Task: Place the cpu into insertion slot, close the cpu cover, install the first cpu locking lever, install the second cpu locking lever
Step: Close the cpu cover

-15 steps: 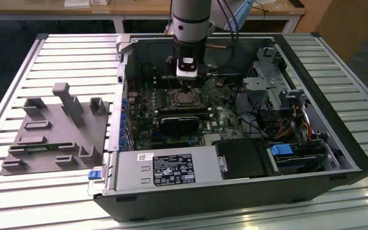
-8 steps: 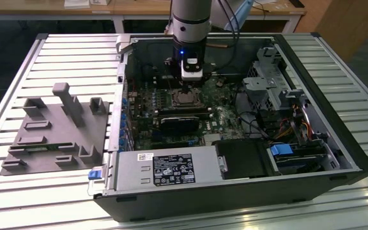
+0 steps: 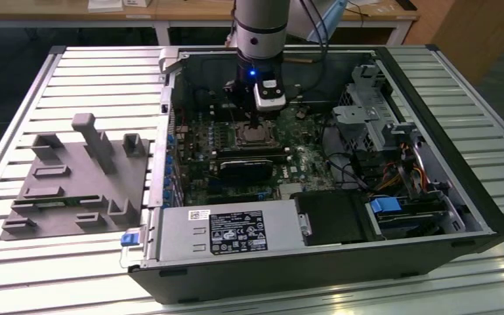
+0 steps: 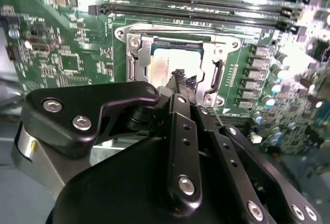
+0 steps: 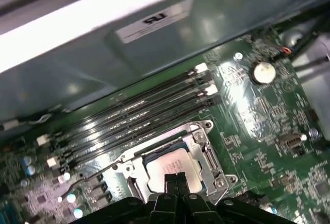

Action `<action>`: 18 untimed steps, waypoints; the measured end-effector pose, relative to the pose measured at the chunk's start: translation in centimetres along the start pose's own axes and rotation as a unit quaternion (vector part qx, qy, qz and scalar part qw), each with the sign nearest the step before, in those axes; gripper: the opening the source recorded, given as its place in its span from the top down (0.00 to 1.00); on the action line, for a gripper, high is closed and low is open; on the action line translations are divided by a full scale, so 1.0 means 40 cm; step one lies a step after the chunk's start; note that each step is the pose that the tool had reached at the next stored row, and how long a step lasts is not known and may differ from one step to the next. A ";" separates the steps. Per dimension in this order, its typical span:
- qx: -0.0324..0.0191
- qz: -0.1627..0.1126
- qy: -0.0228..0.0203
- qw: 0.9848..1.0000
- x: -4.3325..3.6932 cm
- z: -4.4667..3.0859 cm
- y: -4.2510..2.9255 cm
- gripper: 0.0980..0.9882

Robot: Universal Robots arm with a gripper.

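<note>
Cpu (image 5: 165, 166) seated (cover (image 5: 209, 157) down), claw (image 5: 177, 180) closed

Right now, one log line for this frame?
tool: shut, tips just above cpu | cpu: sitting in insertion slot | cpu cover: lying flat around cpu

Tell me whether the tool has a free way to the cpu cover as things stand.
Probably yes. In the first wrist view the tool hangs right over the cpu cover, which lies flat around the cpu. Nothing stands between them, and the memory slots lie off to one side.
</note>
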State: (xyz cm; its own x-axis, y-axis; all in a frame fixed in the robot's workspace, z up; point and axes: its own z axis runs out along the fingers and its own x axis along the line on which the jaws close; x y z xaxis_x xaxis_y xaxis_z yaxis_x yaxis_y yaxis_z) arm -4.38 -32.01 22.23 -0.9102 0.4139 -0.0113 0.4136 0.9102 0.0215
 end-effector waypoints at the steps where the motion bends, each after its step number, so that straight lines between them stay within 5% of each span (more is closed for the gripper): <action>1: 0.000 -0.009 0.000 1.000 0.000 0.000 0.000 1.00; 8: -0.001 -0.073 0.001 0.997 0.000 0.002 0.000 1.00; 12: -0.002 -0.118 0.000 0.993 0.000 0.003 0.000 1.00; 18: -0.003 -0.133 -0.005 0.991 0.000 0.002 0.000 1.00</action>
State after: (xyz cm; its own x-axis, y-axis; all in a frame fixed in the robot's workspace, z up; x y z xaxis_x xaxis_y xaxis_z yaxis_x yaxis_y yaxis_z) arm -4.40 -32.01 22.15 -0.9868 0.1599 -0.0266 0.1593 0.9870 0.0225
